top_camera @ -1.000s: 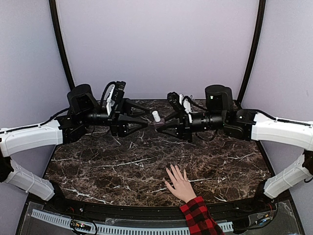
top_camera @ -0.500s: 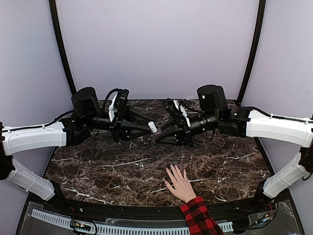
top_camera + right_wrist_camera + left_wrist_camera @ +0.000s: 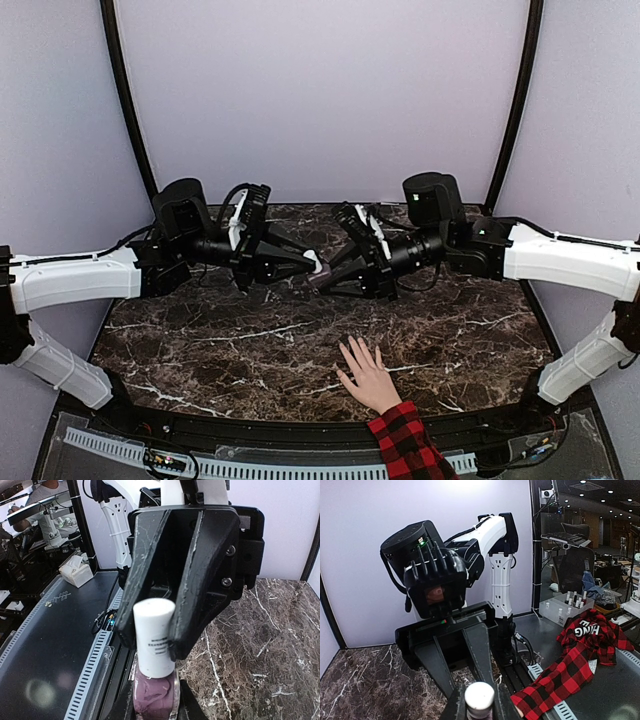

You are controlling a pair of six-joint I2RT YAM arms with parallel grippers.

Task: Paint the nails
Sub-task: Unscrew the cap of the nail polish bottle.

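Observation:
A light-skinned hand point(image 3: 368, 376) in a red-and-black plaid sleeve point(image 3: 405, 445) lies flat on the marble table point(image 3: 200, 340), near its front edge. The nails point(image 3: 355, 345) at its fingertips are too small to make out. Above the table's far middle, my right gripper point(image 3: 325, 280) point(image 3: 155, 707) is shut on the purple glass body of a polish bottle point(image 3: 155, 695). My left gripper point(image 3: 312, 264) point(image 3: 479, 705) is shut on the bottle's white cap point(image 3: 479, 696) point(image 3: 154, 637), its black fingers point(image 3: 197, 595) pressing both sides. The two grippers face each other.
Both arms stretch inward across the far half of the table. A slotted rail point(image 3: 260, 468) runs along the near edge. Off the table lie a plaid garment point(image 3: 590, 635), a clear box of small bottles point(image 3: 567, 605) and a tissue box point(image 3: 75, 572).
The left gripper has slid right onto the bottle's cap and closed on it. The right gripper, with the bottle, shifted slightly toward the table's near edge, then held still. The hand has not moved.

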